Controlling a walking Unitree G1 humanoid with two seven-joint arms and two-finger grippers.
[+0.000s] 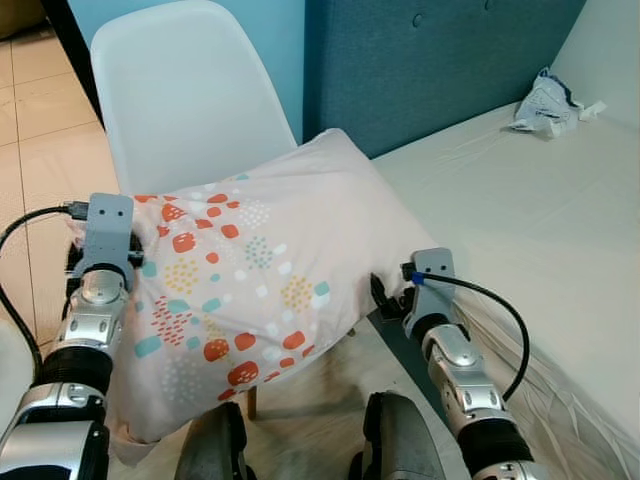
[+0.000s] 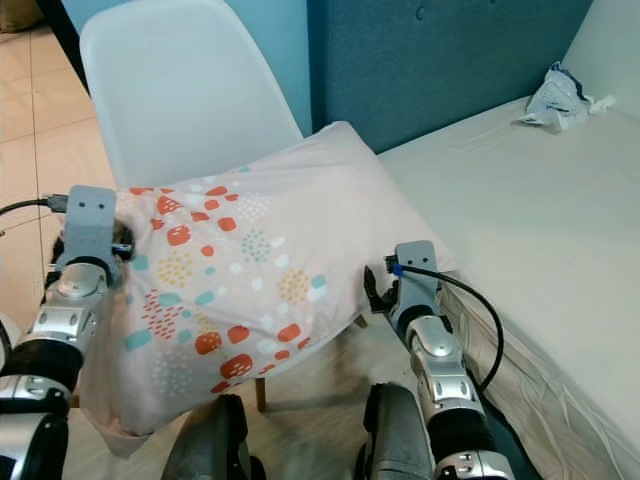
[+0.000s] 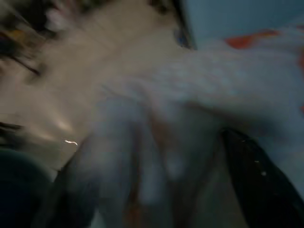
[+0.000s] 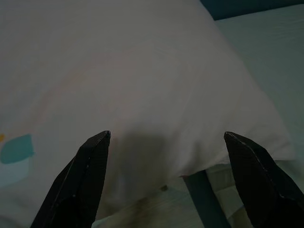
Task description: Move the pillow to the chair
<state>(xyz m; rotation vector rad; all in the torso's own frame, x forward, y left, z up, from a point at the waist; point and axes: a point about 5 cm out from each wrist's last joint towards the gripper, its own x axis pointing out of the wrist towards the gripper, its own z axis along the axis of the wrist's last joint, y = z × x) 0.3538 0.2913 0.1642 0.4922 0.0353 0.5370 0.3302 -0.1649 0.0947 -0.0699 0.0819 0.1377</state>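
Observation:
A pale pillow [image 1: 250, 270] with red, teal and yellow dot patches lies across the seat of a white plastic chair [image 1: 190, 90], its right corner reaching toward the bed. My left gripper [image 1: 138, 258] is at the pillow's left edge; in the blurred left wrist view its fingers [image 3: 251, 180] stand wide apart with pillow fabric bunched between them. My right gripper [image 1: 383, 295] is open just off the pillow's lower right edge. In the right wrist view its two black fingertips [image 4: 95, 147] frame the pillow [image 4: 142, 71] without touching it.
A bed [image 1: 520, 220] with a light sheet runs along the right, with a blue padded headboard [image 1: 440, 60] behind. A crumpled plastic bag [image 1: 548, 105] lies at the bed's far end. Tiled floor [image 1: 40, 120] shows left of the chair. My own legs [image 1: 390, 440] are below.

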